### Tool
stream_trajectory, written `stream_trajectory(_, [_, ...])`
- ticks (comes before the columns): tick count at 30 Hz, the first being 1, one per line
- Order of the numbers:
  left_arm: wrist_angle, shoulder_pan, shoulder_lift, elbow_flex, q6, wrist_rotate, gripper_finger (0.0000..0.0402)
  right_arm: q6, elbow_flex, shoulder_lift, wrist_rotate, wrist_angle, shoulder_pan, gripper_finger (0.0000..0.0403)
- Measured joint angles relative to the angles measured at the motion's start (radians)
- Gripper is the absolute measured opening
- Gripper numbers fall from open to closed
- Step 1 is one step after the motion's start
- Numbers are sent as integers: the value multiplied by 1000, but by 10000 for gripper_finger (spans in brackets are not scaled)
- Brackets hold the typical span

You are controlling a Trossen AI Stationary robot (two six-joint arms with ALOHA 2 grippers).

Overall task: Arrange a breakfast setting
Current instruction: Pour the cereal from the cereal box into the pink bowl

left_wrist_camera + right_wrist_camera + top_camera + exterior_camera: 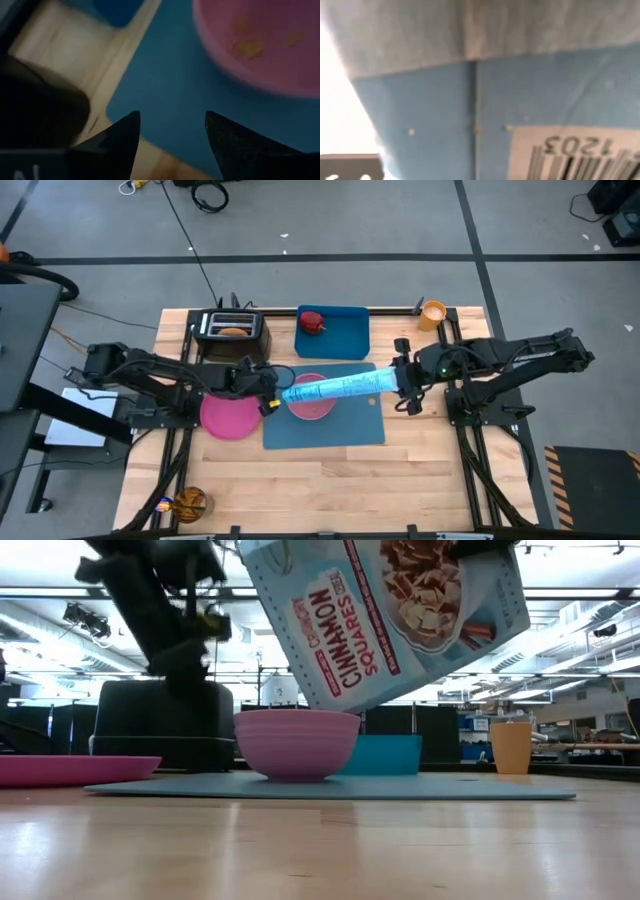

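A blue cereal box (340,388) hangs tilted over the pink bowl (312,402), its lower end just above the rim (296,715). The bowl stands on the blue mat (330,430) and holds a few cereal bits (247,47). My right gripper (405,383) is shut on the box's right end. My left gripper (172,125) is open and empty over the mat's left part, beside the bowl. The pink plate (228,417) lies left of the mat. The red bell pepper (313,322) sits on the small blue tray (345,335). The orange cup (433,314) stands at the far right. Toast (233,332) sits in the toaster. The spoon is out of view. My right gripper holds the cereal box by its bottom end (388,383), the end toward the table's right, with one finger on each broad face. It comes slanting down from the table's right. The box is lifted clear and slopes down toward the bowl; the wrist view shows only the barcoded bottom (560,150).
The black toaster (230,332) stands at the far left, behind my left arm. A small round amber thing (188,502) lies at the near left corner. Bare wood lies along the table's near side (330,480).
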Motion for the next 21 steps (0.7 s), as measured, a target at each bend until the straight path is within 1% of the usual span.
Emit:
stream_trajectory(3, [57,10,38,1,9,-2,233,4,0,-2,-32,17,-2,152])
stream_trajectory(6, [169,8,76,2,54,38,233,3,0,-6,-6,0,0,152])
stream_trajectory(8, [211,7,99,2,82,45,233,5,0,-16,-15,-3,-2,152])
stream_trajectory(12, [221,13,104,2,89,39,233,20,0,-21,-11,-13,-2,152])
stream_trajectory(16, [308,23,93,3,113,32,233,40,0,-18,-58,-21,0,152])
stream_trajectory(19, [354,33,96,3,146,4,233,37,0,-20,-18,-22,1,152])
stream_trajectory(21, [358,38,96,3,162,-11,233,37,0,-19,-27,-23,0,152])
